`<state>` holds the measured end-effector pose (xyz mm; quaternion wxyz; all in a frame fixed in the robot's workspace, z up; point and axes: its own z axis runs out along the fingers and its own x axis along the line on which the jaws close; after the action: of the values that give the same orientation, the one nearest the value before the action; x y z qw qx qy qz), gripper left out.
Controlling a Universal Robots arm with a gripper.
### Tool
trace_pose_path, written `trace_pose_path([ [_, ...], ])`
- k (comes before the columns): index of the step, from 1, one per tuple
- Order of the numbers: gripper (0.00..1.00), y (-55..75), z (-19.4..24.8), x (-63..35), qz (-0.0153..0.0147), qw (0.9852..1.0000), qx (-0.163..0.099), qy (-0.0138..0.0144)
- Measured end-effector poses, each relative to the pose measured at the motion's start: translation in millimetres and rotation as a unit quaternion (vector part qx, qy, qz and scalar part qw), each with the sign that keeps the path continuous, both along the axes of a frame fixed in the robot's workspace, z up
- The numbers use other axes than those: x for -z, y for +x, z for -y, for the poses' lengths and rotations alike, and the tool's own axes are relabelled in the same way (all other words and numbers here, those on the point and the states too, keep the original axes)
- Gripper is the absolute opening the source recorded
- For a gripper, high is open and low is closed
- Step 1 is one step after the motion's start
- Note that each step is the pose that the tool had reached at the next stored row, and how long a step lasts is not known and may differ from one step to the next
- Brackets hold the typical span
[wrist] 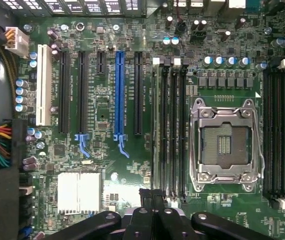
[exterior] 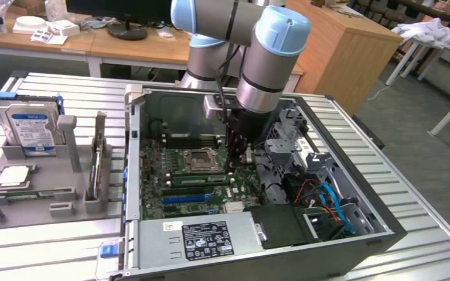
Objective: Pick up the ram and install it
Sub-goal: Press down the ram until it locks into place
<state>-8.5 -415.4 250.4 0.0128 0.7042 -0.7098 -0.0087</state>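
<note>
End effector [exterior: 239,164], its fingers pressed together with nothing pinched between them, hangs inside the open computer case [exterior: 350,234] on the tabletop. Its tips are at one end of the ram [exterior: 197,179], which stands edge-on among the black memory slots [wrist: 175,130] just beside the CPU socket [wrist: 226,145]. A hard drive [exterior: 30,126] stands in a grey holder [exterior: 41,202] near the tabletop's edge at the exterior view's left.

Green motherboard [wrist: 147,167], blue expansion slot [wrist: 120,85]
</note>
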Motion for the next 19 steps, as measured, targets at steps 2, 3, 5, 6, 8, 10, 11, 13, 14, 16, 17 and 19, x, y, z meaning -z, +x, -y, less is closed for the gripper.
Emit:
trace_pose_path([
  [2,0.11,0.1,-2.6,0.1,0.0,1.0,0.0,-0.0001],
  [3,0.11,0.1,-3.9,0.1,0.0,1.0,0.0,0.0],
  [5,0.11,0.1,-4.3,0.2,0.0,1.0,0.0,-0.0001],
  [6,0.11,0.1,-4.3,0.1,0.0,1.0,0.0,-0.0001],
  [8,0.11,0.1,-4.3,0.1,0.0,1.0,0.0,-0.0001],
  [10,0.11,1.5,-4.3,0.1,0.0,1.0,0.0,-0.0001],
  [11,0.11,2.5,-4.3,0.2,0.0,1.0,0.0,-0.0002],
  [13,0.11,3.7,-4.3,0.2,0.0,1.0,0.0,-0.0001],
  [14,0.11,4.3,-4.3,0.3,0.0,1.0,0.0,-0.0001],
  [16,0.11,5.6,-4.3,0.3,0.0,1.0,0.0,-0.0001],
  [17,0.11,6.4,-4.3,0.4,0.0,1.0,0.0,-0.0001],
  [19,0.11,7.9,-4.3,0.4,0.0,1.0,0.0,-0.0001],
])
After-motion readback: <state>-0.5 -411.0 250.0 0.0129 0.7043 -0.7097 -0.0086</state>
